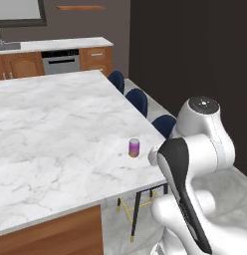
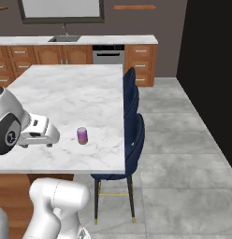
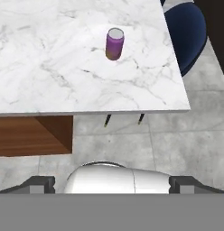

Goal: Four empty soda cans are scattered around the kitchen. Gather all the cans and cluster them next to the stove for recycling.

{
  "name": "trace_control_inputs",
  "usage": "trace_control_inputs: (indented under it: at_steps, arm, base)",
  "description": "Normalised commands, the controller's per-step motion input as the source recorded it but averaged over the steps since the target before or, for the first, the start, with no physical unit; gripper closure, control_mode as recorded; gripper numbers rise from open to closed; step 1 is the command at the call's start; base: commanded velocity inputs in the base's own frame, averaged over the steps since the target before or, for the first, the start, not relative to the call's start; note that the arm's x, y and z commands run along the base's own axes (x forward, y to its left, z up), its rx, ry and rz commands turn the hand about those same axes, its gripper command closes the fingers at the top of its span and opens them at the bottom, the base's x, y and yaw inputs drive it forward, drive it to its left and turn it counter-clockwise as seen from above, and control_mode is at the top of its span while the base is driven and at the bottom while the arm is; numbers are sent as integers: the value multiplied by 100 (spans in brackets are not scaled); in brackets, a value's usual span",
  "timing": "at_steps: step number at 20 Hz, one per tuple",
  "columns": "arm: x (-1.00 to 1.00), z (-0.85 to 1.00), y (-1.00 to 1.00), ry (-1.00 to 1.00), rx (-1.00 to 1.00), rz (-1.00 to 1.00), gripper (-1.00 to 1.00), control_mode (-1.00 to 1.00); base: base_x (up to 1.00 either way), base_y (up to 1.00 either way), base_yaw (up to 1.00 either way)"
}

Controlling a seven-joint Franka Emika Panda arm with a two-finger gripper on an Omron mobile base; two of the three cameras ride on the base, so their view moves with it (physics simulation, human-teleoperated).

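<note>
No legible text, labels or nos. anywhere; soda can (image 3: 114,43) on island counter (image 3: 50,67) has purple body fading to orange-gold at the bottom, no brand readable.

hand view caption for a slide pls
Purple soda can upright on the marble island near its corner, a blue stool alongside.

Marble island (image 2: 66,93), blue stools (image 2: 134,140), grey tiled floor (image 2: 183,154), perhaps a dishwasher (image 2: 108,55) behind.
</note>
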Motion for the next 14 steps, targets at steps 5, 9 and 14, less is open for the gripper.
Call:
trace_control_inputs:
  at_steps: [5,9,14]
  arm:
    - [21,0,9,0,-4,0,-100,-100]
    - [49,0,2,4,0,0,-100,-100]
    - [39,0,4,15,0,0,-100,-100]
  base:
    - [0,0,0]
    - [0,0,0]
    - [0,0,0]
